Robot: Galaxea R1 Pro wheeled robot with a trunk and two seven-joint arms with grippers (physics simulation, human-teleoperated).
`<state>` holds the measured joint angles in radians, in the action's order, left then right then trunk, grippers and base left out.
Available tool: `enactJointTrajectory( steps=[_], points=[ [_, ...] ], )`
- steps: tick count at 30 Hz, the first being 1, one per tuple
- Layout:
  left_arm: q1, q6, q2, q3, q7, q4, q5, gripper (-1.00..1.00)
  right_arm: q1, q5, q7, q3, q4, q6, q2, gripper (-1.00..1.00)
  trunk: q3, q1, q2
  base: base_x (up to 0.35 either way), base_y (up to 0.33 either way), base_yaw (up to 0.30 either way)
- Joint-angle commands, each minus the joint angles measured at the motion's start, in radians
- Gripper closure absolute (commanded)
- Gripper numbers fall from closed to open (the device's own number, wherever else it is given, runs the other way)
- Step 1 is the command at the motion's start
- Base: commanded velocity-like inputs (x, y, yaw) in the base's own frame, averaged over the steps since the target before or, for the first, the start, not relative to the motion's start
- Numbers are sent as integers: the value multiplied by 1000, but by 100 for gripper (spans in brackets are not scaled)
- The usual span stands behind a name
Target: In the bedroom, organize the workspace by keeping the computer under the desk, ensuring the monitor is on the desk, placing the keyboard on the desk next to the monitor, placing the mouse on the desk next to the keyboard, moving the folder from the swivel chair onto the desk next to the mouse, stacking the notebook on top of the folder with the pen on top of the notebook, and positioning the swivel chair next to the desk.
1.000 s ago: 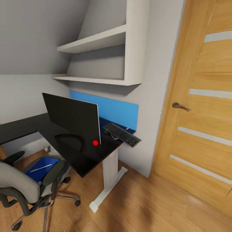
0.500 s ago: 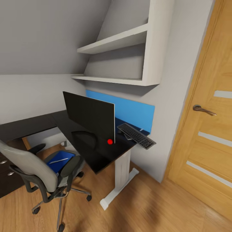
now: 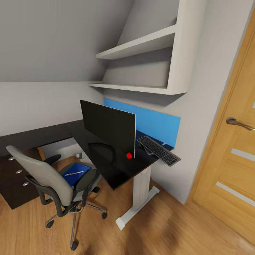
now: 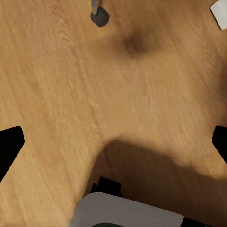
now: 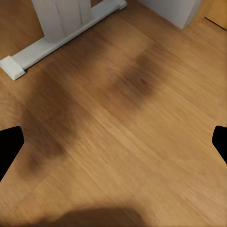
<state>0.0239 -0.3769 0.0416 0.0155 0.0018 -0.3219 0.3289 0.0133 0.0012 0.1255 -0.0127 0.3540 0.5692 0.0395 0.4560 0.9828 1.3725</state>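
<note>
The black monitor stands on the black-topped desk, with the keyboard behind it by the wall. A small dark flat thing pokes out from under the keyboard; what it is I cannot tell. The grey swivel chair stands at the desk's inner corner. On its seat lies the blue folder with the pen on top. Computer and mouse are out of view. My left gripper and right gripper hang open over bare wood floor, holding nothing.
A black drawer unit sits under the desk's left wing. The white desk leg and its foot stand ahead on the floor. A wooden door closes the right side. White shelves and a blue panel hang on the wall.
The head camera has swung left, so desk, monitor and door slid right in the picture. The drawer unit and the whole chair came into view. Nothing on the desk moved.
</note>
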Motion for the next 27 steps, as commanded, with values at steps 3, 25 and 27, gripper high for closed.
enactJointTrajectory(
  steps=[3, 25, 27],
  points=[
    [0, 0, 0, 1, 0, -2, 0, -100, 1, -1, 2, -1, 0, 3, 1, -100, 1, 0, 0, 0, 0, 154],
    [0, -2, -2, 1, 0, -2, -1, -100, 1, -3, 2, -3, 0, 3, 2, -100, 1, 0, 0, 0, -12, 240],
    [0, -2, -2, 1, 0, -2, -1, -100, 1, -3, 2, -3, 0, 2, 2, -100, 1, 0, 0, 0, -127, 248]
  ],
)
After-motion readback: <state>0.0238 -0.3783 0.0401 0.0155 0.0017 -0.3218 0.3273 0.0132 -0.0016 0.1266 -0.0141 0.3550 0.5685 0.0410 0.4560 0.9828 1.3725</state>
